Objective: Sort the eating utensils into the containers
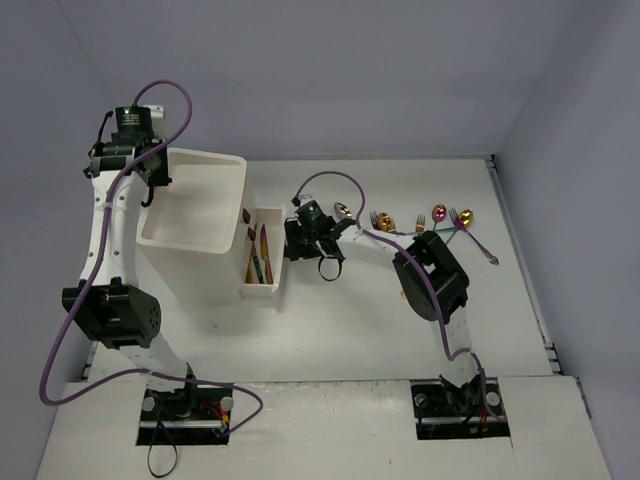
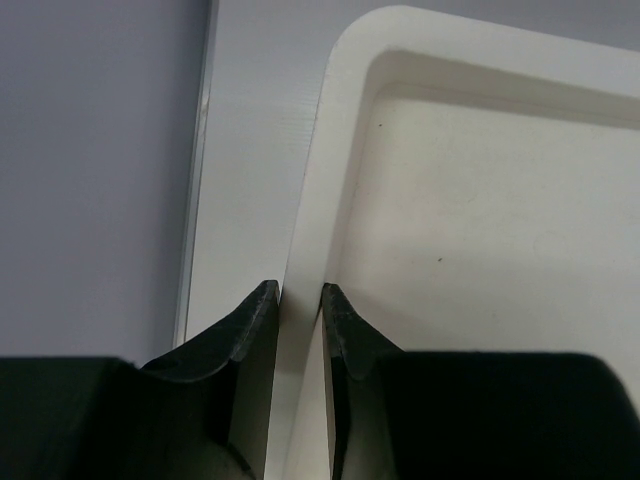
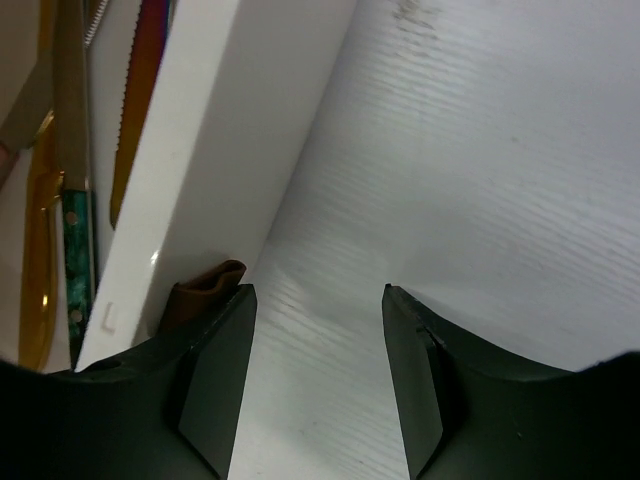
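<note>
My left gripper (image 2: pixel 300 290) (image 1: pixel 150 192) is shut on the thin left wall of the tall white box (image 2: pixel 480 220) (image 1: pixel 190 215), one finger outside and one inside. A shallow white drawer (image 1: pixel 275 250) (image 3: pixel 210 130) stands pulled out at the box's right. In it lie several knives (image 1: pixel 258 255), among them a teal-handled one (image 3: pixel 72 230) and a gold one (image 3: pixel 38 250). My right gripper (image 3: pixel 318 290) (image 1: pixel 325 262) stands open just right of the drawer, its left finger against the brown handle (image 3: pixel 205 285). Nothing lies between its fingers.
Loose utensils lie in a row at the back right of the table: gold forks (image 1: pixel 380 219), a pink-gold spoon (image 1: pixel 440 213), a gold spoon (image 1: pixel 465 216) and an iridescent one (image 1: pixel 480 248). The right arm's elbow (image 1: pixel 432 275) hangs in front of them.
</note>
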Controlling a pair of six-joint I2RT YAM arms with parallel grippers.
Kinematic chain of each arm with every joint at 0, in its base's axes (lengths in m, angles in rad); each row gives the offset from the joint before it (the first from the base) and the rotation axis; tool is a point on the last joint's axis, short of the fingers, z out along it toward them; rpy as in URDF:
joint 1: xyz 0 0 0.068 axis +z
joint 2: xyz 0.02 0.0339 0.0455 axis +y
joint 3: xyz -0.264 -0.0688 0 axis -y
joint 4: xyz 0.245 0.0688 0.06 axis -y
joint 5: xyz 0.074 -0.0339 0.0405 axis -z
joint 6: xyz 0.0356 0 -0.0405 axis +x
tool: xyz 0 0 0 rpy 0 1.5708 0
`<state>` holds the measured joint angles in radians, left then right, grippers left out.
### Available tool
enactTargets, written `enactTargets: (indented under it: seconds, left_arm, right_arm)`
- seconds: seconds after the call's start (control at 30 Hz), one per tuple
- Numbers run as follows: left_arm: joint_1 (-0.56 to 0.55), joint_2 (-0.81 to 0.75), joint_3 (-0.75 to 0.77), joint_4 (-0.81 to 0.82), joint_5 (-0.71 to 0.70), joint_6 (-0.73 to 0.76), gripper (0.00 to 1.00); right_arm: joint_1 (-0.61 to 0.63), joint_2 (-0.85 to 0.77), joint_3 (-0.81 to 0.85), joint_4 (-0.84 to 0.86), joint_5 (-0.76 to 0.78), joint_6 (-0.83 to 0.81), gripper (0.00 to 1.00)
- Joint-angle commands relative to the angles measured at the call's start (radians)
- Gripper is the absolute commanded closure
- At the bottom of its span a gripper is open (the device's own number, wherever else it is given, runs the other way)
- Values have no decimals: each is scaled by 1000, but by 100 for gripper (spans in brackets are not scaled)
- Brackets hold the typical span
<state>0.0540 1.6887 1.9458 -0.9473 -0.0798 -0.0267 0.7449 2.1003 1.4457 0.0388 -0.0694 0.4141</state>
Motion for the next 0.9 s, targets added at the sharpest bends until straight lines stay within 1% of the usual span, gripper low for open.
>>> enactTargets:
  seconds: [0.0,0.1,0.2,0.4,0.57,0.73,0.87]
  left_arm:
    - [-8,-10,-38,68,134,-60,100]
    - [-8,-23,-60,83,166,-81,100]
    - [-11,-35,-98,102,200,-97,100]
    - [-11,-52,-135,115,200,-112,100]
    - [-11,-52,-133,118,215,-114,100]
    - [-9,-58,-120,117,202,-116,100]
    - [-9,-62,-109,116,185,-118,100]
  right_arm:
    - [24,12,124,87,-86,13,50]
    - [31,42,185,115,-122,30,50]
    - [39,73,244,155,-200,46,50]
    - [60,144,284,351,-347,136,50]
    - [66,130,253,492,-418,196,49]
    - [40,42,140,498,-409,160,48]
    - [1,-37,60,505,-491,131,47]
